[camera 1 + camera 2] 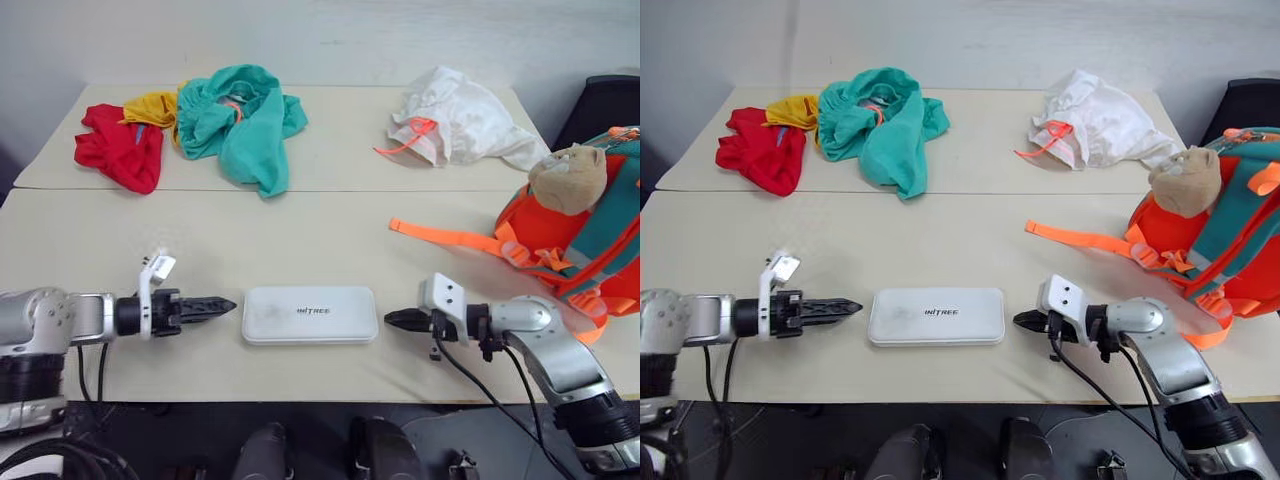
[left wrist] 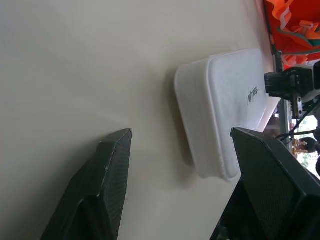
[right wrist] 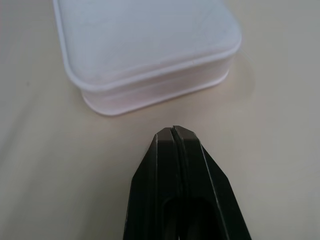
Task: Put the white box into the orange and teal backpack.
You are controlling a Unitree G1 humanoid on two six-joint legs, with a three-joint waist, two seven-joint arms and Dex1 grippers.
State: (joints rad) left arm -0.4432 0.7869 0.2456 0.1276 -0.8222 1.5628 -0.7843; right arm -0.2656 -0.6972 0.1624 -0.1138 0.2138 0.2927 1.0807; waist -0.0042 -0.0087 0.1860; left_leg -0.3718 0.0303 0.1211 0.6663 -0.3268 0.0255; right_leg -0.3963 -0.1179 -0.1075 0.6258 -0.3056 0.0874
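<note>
The left gripper (image 1: 222,304) has its jaws spread wide, as the left wrist view shows: the two black fingers (image 2: 107,170) stand well apart with bare worktop (image 1: 300,230) between them, and they hold nothing. Its tip points at the left short end of the white box (image 1: 310,315) and sits just beside it, not touching.

The right gripper (image 1: 394,319) has its jaws clenched tight, the two fingertips pressed together with no gap in the right wrist view, grasping nothing. Its tip is just beside the right short end of the white box (image 3: 150,55), with a thin strip of worktop between them.

The white box lies flat on the worktop, lettering up, lengthwise between the two grippers and close to the near edge.

The orange and teal backpack (image 1: 590,240) stands to the right of the white box and farther back, well apart from it, with a tan plush animal (image 1: 568,178) on its front and an orange webbing strap (image 1: 445,237) trailing toward the box.

Beyond the white box, at the far side of the worktop, lie a teal garment (image 1: 240,125), a red cloth (image 1: 120,148), a yellow cloth (image 1: 152,106) and a white cloth bag with orange drawstring (image 1: 455,125).
</note>
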